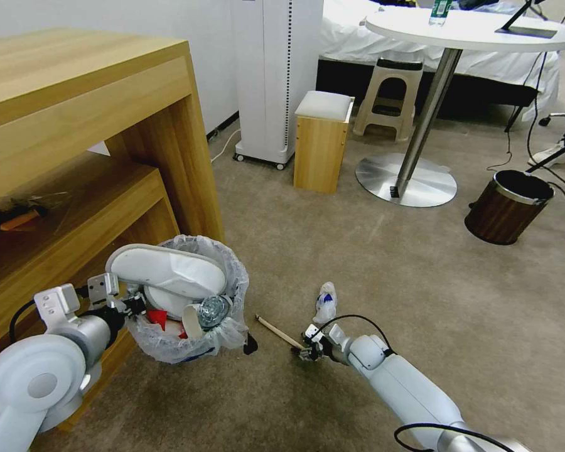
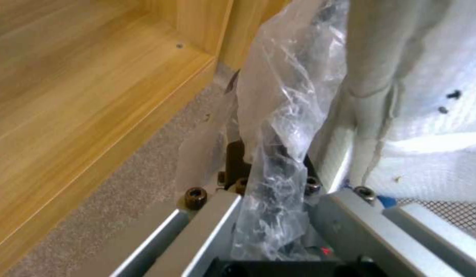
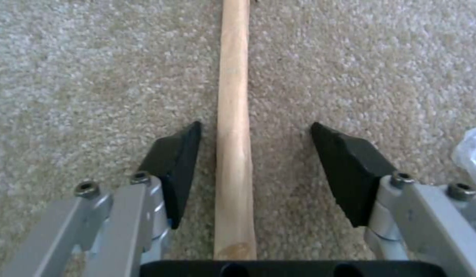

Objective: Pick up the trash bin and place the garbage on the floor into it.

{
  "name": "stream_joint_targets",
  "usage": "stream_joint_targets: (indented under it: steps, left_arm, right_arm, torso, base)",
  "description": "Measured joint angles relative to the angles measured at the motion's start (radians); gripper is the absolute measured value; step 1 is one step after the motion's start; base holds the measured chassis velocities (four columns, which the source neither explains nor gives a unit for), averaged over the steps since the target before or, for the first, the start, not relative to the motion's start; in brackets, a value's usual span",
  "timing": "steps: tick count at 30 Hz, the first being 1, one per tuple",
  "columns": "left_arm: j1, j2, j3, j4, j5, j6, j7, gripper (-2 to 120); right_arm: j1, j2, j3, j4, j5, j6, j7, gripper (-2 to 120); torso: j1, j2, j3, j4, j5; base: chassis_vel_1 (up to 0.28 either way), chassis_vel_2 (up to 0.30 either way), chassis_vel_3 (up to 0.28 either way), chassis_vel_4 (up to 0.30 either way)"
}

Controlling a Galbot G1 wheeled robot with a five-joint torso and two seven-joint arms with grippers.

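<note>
We note left gripper (image 1: 134, 306) clamped on bagged rim of trash bin (image 1: 223, 336), held beside wooden shelf (image 1: 75, 213). Right gripper (image 3: 251, 169) down at carpet (image 1: 389, 263), jaws wide apart, straddling wooden stick (image 3: 232, 127), not touching. Small crumpled plastic (image 1: 326, 302) lying nearby.

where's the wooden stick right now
In the head view the wooden stick lies on the floor just right of the trash bin. Its near end sits between the open fingers of the right end effector, untouched.
</note>
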Motion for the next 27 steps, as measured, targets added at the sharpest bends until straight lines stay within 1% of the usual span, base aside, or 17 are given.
stream_joint_targets:
  steps: [1,3,6,7,11,12,14,16,17,18,19,20,21,22,23,25,27]
  left_arm:
    - [0.000,0.000,0.000,0.000,0.000,0.000,0.000,0]
    - [0.000,0.000,0.000,0.001,0.000,0.000,0.000,0]
    - [-0.001,0.001,0.000,0.002,0.001,0.000,0.000,0]
    - [-0.001,0.001,0.000,0.002,0.001,0.000,0.000,0]
    - [-0.002,-0.001,0.002,0.004,0.004,0.000,0.001,0]
    - [-0.002,-0.001,0.002,0.004,0.004,0.000,0.001,0]
    - [-0.003,-0.001,0.002,0.006,0.005,0.000,0.002,0]
    - [-0.003,-0.001,0.002,0.006,0.006,0.000,0.002,0]
    - [-0.004,-0.001,0.002,0.006,0.006,-0.001,0.002,0]
    - [-0.004,-0.001,0.002,0.007,0.008,-0.001,0.002,0]
    - [-0.004,-0.001,0.003,0.008,0.010,-0.001,0.002,0]
    - [-0.004,-0.001,0.003,0.008,0.010,-0.001,0.002,0]
    - [-0.004,-0.001,0.004,0.008,0.011,-0.001,0.004,0]
    - [-0.004,-0.001,0.005,0.008,0.012,-0.002,0.006,0]
    - [-0.004,0.000,0.005,0.008,0.014,-0.003,0.006,0]
    - [-0.003,0.001,0.005,0.008,0.014,-0.003,0.006,0]
    - [-0.004,0.005,0.004,0.008,0.014,-0.003,0.007,0]
  right_arm:
    - [-0.002,0.001,0.000,0.000,-0.003,0.003,-0.003,51]
    - [-0.003,0.002,0.001,0.000,-0.004,0.005,-0.006,49]
    - [-0.007,0.002,0.001,0.000,-0.006,0.011,-0.012,39]
    - [-0.007,0.002,0.001,0.000,-0.006,0.011,-0.012,39]
    - [-0.010,-0.005,0.001,0.004,-0.008,0.020,-0.019,28]
    - [-0.010,-0.005,0.001,0.004,-0.008,0.020,-0.019,28]
    - [-0.014,-0.019,0.000,0.019,-0.008,0.024,-0.027,21]
    - [-0.015,-0.025,0.000,0.024,-0.008,0.026,-0.030,18]
    - [-0.016,-0.032,0.001,0.029,-0.008,0.028,-0.031,14]
    - [-0.015,-0.043,0.002,0.033,-0.009,0.029,-0.032,8]
    - [-0.016,-0.049,0.004,0.036,-0.009,0.031,-0.032,4]
    - [-0.016,-0.049,0.004,0.036,-0.009,0.031,-0.032,4]
    - [-0.018,-0.053,0.006,0.038,-0.008,0.034,-0.032,2]
    - [-0.020,-0.060,0.008,0.042,-0.006,0.038,-0.031,0]
    - [-0.022,-0.068,0.010,0.045,-0.003,0.042,-0.030,0]
    - [-0.024,-0.079,0.013,0.051,0.001,0.044,-0.027,0]
    - [-0.026,-0.098,0.017,0.064,0.010,0.049,-0.021,0]
  torso:
    - [0.000,0.000,0.000,0.0000,0.0000]
    - [0.000,0.000,0.000,0.0000,0.0000]
    - [0.000,0.000,0.000,0.0002,0.0002]
    - [0.000,0.000,0.000,0.0002,0.0002]
    - [0.000,0.000,0.001,0.0013,0.0011]
    - [0.000,0.000,0.001,0.0013,0.0011]
    - [0.001,-0.001,0.001,0.0020,0.0020]
    - [0.001,-0.001,0.001,0.0021,0.0022]
    - [0.001,-0.001,0.001,0.0016,0.0022]
    - [0.001,-0.001,0.001,0.0009,0.0001]
    - [0.001,-0.001,0.001,0.0003,-0.0008]
    - [0.001,-0.001,0.001,0.0003,-0.0008]
    - [0.001,-0.001,0.001,0.0001,0.0007]
    - [0.001,-0.001,0.001,0.0000,0.0012]
    - [0.001,-0.001,0.001,0.0000,0.0001]
    - [0.001,-0.001,0.001,0.0001,-0.0005]
    - [0.001,-0.001,0.001,0.0000,0.0004]
  base:
    - [0.000,0.000,0.000,0.000]
    - [0.000,0.000,0.000,0.000]
    - [0.000,0.000,0.000,0.000]
    - [0.000,0.000,0.000,0.000]
    - [0.000,0.000,0.000,0.000]
    - [0.000,0.000,0.000,0.000]
    - [0.000,0.000,0.000,0.000]
    - [0.000,0.000,0.000,0.000]
    - [0.000,0.000,0.000,0.000]
    - [0.000,0.000,0.000,0.000]
    - [0.000,0.000,0.000,0.000]
    - [0.000,0.000,0.000,0.000]
    - [0.000,0.000,0.000,0.000]
    - [0.000,0.000,0.000,0.000]
    - [0.000,0.000,0.000,0.000]
    - [0.000,0.000,0.000,0.000]
    - [0.000,0.000,0.000,0.000]
